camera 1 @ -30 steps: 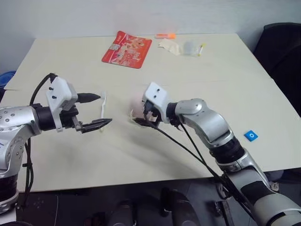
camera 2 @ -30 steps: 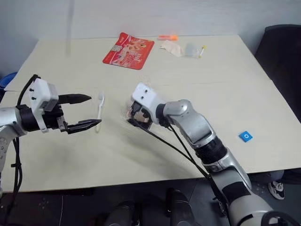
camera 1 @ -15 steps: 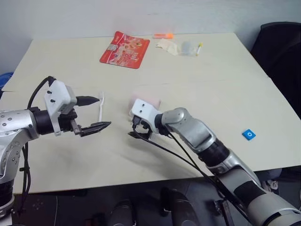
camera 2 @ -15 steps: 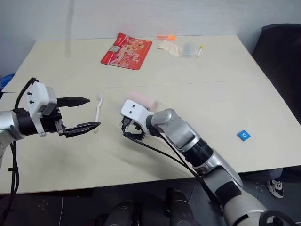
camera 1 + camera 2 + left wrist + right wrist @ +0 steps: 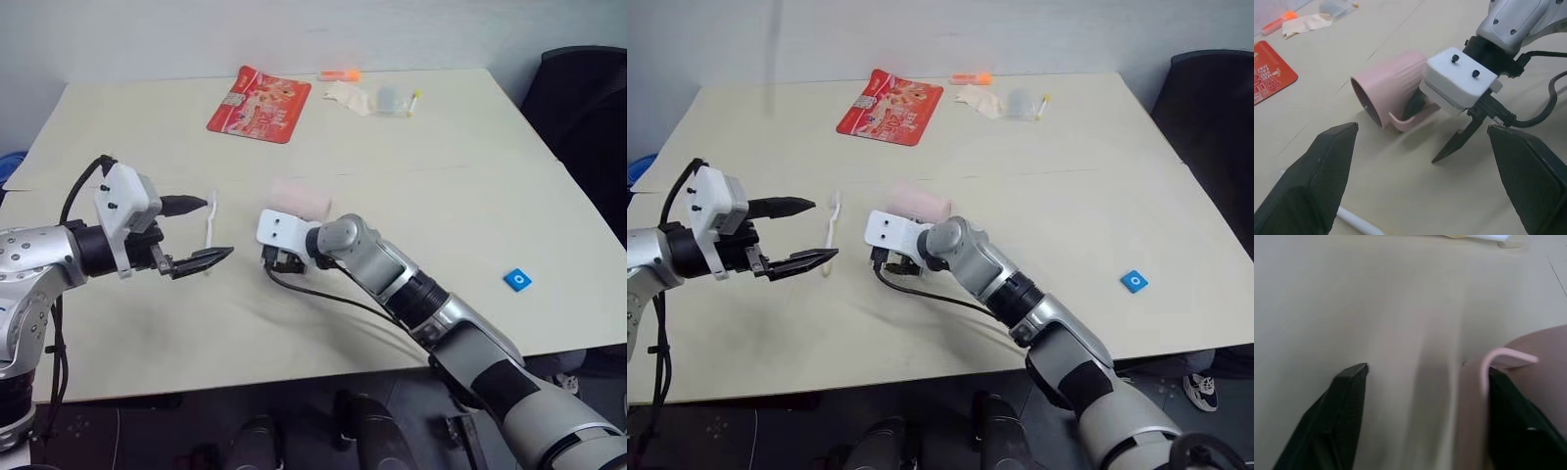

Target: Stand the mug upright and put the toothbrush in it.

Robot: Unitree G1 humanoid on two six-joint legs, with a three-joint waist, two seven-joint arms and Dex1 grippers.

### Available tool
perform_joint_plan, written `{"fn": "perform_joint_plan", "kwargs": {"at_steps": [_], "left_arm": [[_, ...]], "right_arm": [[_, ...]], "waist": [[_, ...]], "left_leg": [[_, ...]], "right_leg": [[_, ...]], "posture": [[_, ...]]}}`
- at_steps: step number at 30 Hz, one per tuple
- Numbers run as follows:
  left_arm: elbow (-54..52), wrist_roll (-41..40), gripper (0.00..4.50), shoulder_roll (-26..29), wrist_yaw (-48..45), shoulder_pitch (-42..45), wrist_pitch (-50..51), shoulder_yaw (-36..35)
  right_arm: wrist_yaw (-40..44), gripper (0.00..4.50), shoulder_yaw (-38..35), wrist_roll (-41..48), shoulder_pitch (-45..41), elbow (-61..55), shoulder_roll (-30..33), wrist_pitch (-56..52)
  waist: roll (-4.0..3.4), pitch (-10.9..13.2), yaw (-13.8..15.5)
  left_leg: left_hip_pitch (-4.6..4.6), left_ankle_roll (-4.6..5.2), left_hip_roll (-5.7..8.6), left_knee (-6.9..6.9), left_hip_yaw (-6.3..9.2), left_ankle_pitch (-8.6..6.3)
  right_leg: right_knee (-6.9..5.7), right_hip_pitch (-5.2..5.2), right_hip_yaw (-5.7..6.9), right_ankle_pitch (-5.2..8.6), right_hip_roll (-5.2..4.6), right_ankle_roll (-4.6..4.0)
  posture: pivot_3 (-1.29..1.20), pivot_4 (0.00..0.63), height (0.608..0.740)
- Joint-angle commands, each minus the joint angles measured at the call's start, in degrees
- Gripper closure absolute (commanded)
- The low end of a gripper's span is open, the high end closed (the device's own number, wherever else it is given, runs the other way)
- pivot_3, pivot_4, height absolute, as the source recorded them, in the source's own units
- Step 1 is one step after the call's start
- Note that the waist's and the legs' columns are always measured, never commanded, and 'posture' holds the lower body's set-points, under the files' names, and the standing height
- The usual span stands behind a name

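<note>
Mug (image 5: 1388, 85) lies sideways; my right gripper's (image 5: 1447, 132) parted fingers straddle its handle, left gripper (image 5: 196, 233) wide open; next I squeeze and tip it upright

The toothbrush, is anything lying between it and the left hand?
Nothing visible does. The toothbrush lies on bare table just beyond the open left hand; the mug lies on its side further toward the right hand.

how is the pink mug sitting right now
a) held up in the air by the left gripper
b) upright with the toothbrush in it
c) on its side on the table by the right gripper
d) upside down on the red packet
c: the mug lies on its side on the table, open mouth sideways, with the right gripper at its handle.
</note>
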State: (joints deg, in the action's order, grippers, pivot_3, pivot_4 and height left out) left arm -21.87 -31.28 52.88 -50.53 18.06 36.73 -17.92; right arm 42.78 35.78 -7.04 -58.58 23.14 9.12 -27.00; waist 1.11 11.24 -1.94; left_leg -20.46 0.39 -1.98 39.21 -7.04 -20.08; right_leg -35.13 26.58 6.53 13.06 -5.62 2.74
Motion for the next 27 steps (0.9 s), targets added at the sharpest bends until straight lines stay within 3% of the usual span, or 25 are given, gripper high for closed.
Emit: {"fn": "perform_joint_plan", "kwargs": {"at_steps": [1, 6, 8, 13, 20, 27], "left_arm": [[-1.28, -0.29, 0.0, 0.27, 0.45, 0.31, -1.14, -0.84], [-0.73, -0.27, 0.0, 0.47, 0.45, 0.64, -1.48, -0.97], [-0.56, -0.29, 0.0, 0.57, 0.48, 0.8, -1.54, -1.01], [0.01, -0.23, 0.0, 0.91, 0.28, 1.32, -1.6, -0.95], [1.37, -0.18, 0.0, 0.74, -0.24, 3.81, -1.4, 0.95], [0.22, -1.2, 0.0, -1.08, -0.88, 7.75, -0.3, 6.76]], "right_arm": [[0.78, 2.58, -0.64, -2.02, -0.26, 1.56, -0.13, 0.06], [1.59, 4.24, -1.91, -2.29, 0.63, 1.75, -0.72, -0.14], [1.73, 4.47, -2.85, -2.38, 0.97, 1.79, -1.21, -0.56], [1.47, 4.47, -8.22, 0.37, 1.52, 1.6, -3.45, -2.43], [0.3, 4.47, -32.4, 21.2, 6.82, -3.29, -11.59, 0.4], [3.58, 4.47, -32.64, 24.62, 23.16, -11.03, -9.78, 7.29]], "waist": [[0.0, 0.0, 0.0], [0.01, -0.01, 0.01], [0.03, -0.02, 0.09], [0.17, -0.11, 0.12], [0.17, -0.1, -0.17], [0.18, -0.11, 0.35]], "left_leg": [[0.0, 0.0, 0.0, 0.0, 0.0, 0.0], [0.0, 0.0, 0.01, 0.0, 0.0, 0.0], [0.01, -0.02, -0.01, 0.0, 0.01, -0.01], [0.01, -0.03, -0.01, 0.0, 0.02, -0.02], [-0.02, -0.1, -0.15, -0.01, 0.0, -0.06], [-0.05, -0.11, -0.09, -0.05, 0.05, -0.11]], "right_leg": [[0.0, 0.0, 0.0, 0.0, -0.01, 0.0], [0.0, 0.0, 0.0, 0.0, -0.04, 0.0], [0.0, -0.01, 0.0, 0.0, -0.03, 0.0], [0.01, -0.03, 0.02, 0.01, -0.04, -0.01], [0.04, 0.0, 0.01, 0.01, 0.02, -0.02], [0.13, -0.03, 0.12, 0.03, 0.08, -0.05]], "posture": [[0.0, 0.15, 0.74], [0.0, 0.15, 0.74], [0.0, 0.15, 0.74], [0.0, 0.15, 0.74], [0.0, 0.15, 0.74], [0.0, 0.15, 0.74]]}}
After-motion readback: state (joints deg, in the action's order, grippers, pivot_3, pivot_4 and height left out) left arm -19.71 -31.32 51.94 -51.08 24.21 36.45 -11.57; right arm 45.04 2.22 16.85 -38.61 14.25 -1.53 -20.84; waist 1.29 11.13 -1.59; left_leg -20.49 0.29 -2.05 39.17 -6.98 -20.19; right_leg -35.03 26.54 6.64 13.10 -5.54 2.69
